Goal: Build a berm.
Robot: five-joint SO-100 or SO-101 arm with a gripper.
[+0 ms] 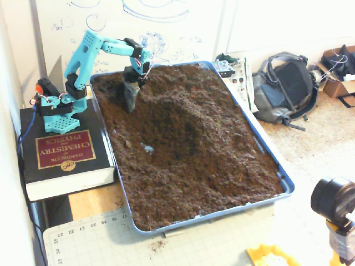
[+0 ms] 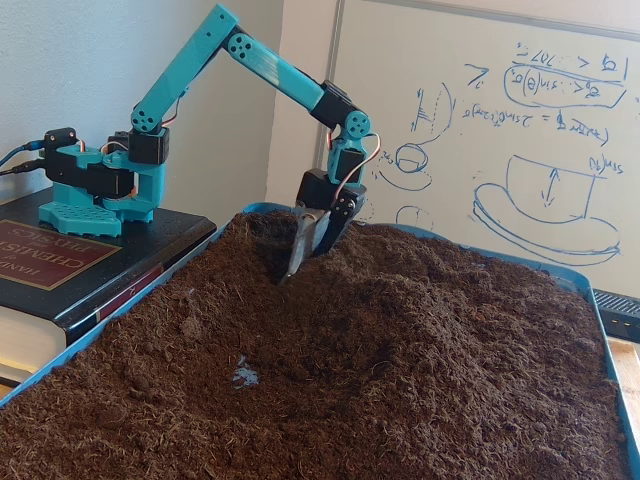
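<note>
Now end effector [image 2: 290,272] tip-down in soil [image 2: 400,380].

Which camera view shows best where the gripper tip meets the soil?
The low side fixed view: the gripper appears large and in profile, its tip pointing down into the soil near the tray's back corner. The high fixed view shows the gripper small and dark against the soil, so contact is unclear.

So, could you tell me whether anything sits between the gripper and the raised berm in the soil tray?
Nothing visible does. The gripper points down into the soil near the tray's far left corner in a fixed view, and only loose soil lies between it and the berm. A small pale fleck lies nearer the camera, off that line.
</note>
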